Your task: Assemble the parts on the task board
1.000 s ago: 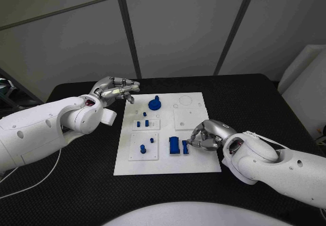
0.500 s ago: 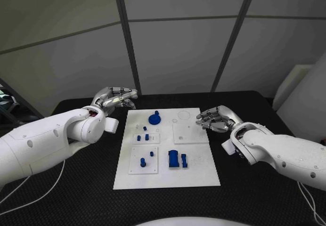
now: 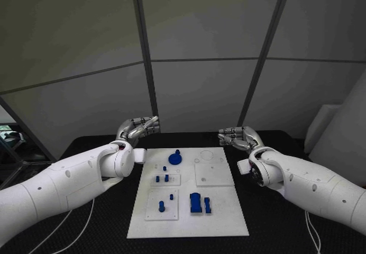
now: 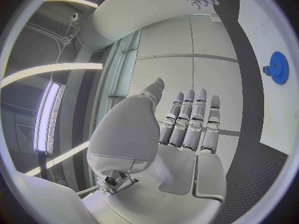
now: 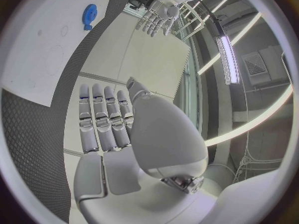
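You have both the left robot hand [image 3: 138,127] and the right robot hand [image 3: 237,136] empty with fingers extended, lifted at mid-frame above the white board [image 3: 229,211] in the lower centre, where blue parts [image 3: 200,202] appear seated, so little seems left.

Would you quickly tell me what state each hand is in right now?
Left hand: open, fingers stretched out, holding nothing.
Right hand: open, fingers stretched out, holding nothing.
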